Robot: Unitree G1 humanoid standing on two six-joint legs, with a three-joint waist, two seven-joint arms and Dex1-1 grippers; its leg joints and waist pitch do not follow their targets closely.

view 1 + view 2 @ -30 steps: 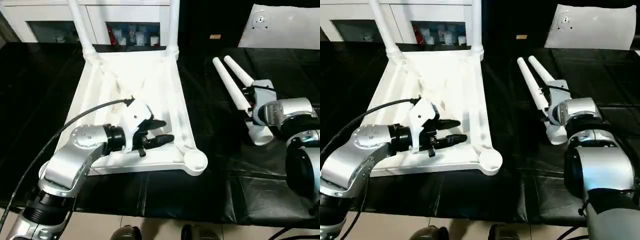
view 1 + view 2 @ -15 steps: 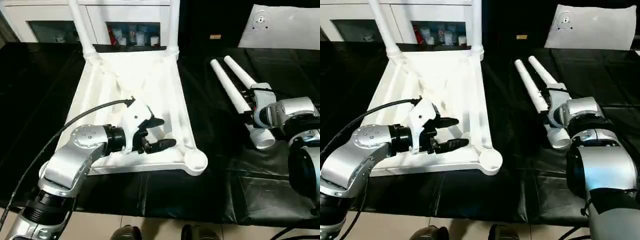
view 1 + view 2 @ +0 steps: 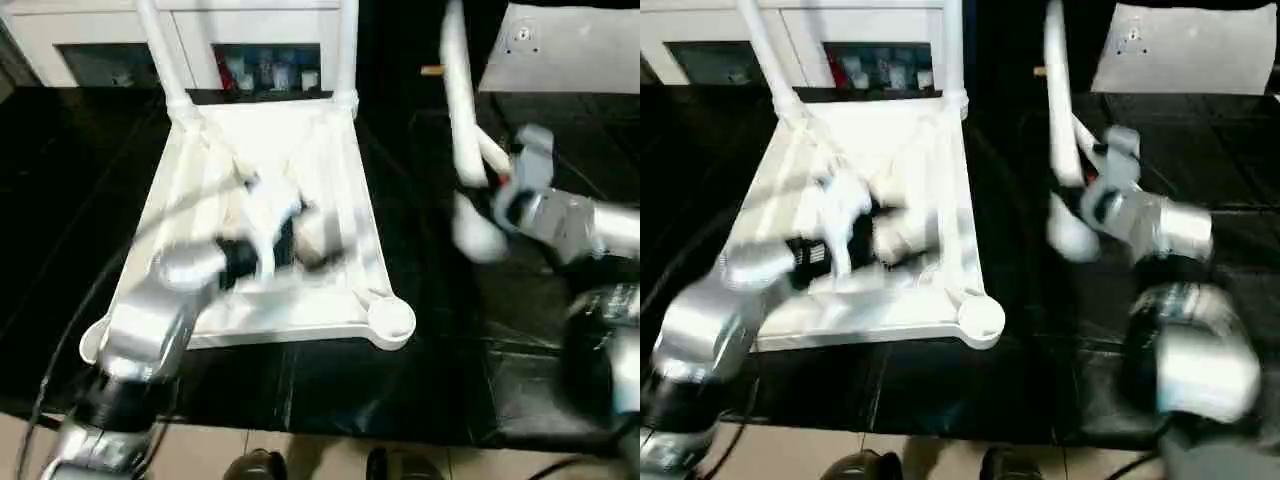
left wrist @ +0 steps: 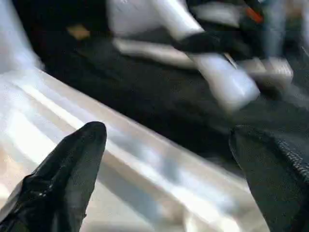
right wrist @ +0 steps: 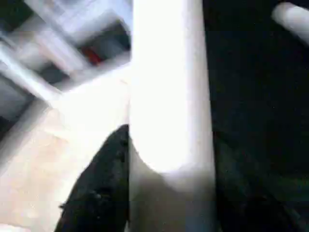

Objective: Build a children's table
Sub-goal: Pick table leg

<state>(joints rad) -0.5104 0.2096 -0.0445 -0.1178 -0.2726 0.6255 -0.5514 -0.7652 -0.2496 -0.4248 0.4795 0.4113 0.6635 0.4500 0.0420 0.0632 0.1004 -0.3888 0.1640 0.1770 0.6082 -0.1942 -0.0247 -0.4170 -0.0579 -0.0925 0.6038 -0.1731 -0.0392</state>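
While right claw (image 3: 497,196) clamps leg (image 3: 458,95) upright, narrow end up, left claw (image 4: 169,164) spread over tabletop (image 3: 330,165)

Home-like room, glass-door cabinet (image 3: 230,45), black-covered table (image 3: 60,200)

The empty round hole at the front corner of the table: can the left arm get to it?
Probably yes. The left gripper hangs over the upturned tabletop, jaws wide and empty, and nothing sits between it and the hole. The right gripper holds a leg.

Upturned white tabletop (image 3: 330,180) – two legs socketed, third leg (image 3: 458,90) raised, upright
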